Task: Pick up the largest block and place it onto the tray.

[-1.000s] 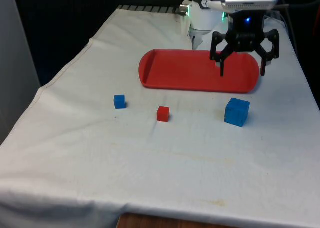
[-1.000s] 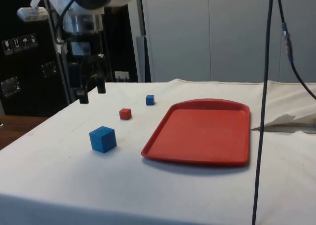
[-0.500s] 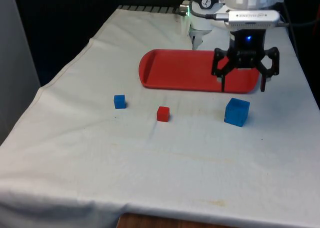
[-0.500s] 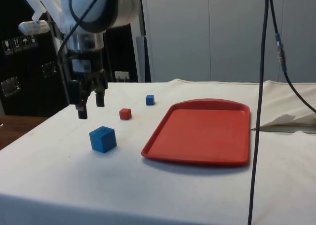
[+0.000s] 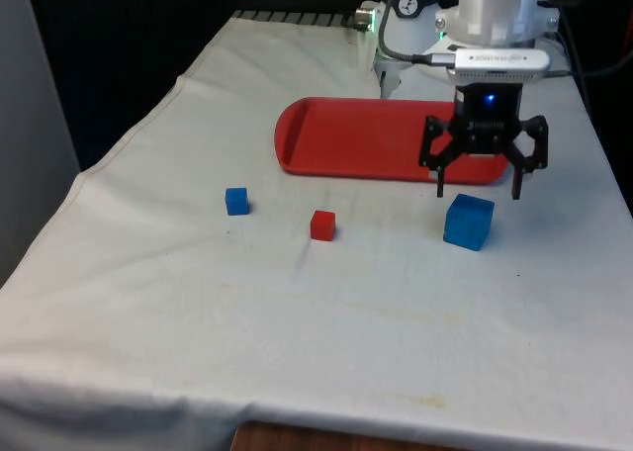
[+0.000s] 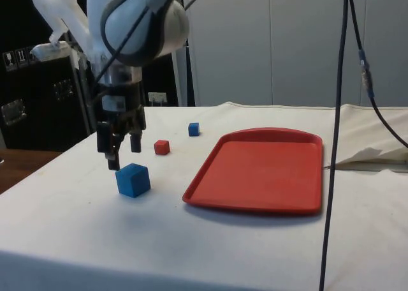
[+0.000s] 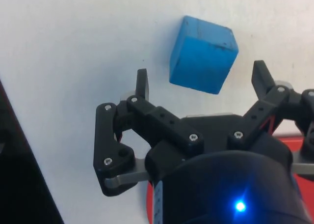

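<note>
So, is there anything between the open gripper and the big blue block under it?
No. In the side view the gripper hangs just above the large blue block, with a bare gap between.

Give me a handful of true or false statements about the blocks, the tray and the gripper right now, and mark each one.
1. The gripper is open above the large blue block. True.
2. The large blue block lies on the red tray. False: it sits on the cloth beside the tray.
3. The small red block sits between the small blue block and the large one. True.
4. The tray holds a block. False: nothing lies on it.
</note>
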Controlling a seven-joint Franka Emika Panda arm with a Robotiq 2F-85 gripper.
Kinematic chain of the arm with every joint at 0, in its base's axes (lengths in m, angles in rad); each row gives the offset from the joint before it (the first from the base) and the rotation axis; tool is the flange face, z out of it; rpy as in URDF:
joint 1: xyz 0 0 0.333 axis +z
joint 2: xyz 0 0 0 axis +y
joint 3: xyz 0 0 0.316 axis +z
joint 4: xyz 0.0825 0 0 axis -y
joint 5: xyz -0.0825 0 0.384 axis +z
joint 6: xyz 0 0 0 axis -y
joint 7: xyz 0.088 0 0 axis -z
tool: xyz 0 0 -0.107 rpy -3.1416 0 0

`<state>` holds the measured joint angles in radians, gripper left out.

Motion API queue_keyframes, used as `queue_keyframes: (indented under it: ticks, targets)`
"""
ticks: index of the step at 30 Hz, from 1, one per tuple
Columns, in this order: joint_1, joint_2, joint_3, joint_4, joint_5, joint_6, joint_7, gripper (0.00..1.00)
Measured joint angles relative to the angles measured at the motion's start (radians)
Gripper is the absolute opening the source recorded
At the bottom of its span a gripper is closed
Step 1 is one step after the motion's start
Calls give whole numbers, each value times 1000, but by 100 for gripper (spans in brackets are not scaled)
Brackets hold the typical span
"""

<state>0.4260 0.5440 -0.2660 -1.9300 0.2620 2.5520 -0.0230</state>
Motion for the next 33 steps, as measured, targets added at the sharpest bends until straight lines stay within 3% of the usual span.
queue_keyframes:
  ticks: [16, 17, 18, 24, 25, 33]
  targets:
    - [1, 67, 11, -11, 0, 98, 32, 100]
    - [1, 76, 11, -10, 0, 109, 35, 93]
    - [1, 79, 11, -10, 0, 114, 36, 73]
    - [1, 87, 11, -8, 0, 122, 41, 4]
    - [1, 88, 11, -8, 0, 122, 42, 0]
    - [0, 88, 11, -8, 0, 122, 42, 0]
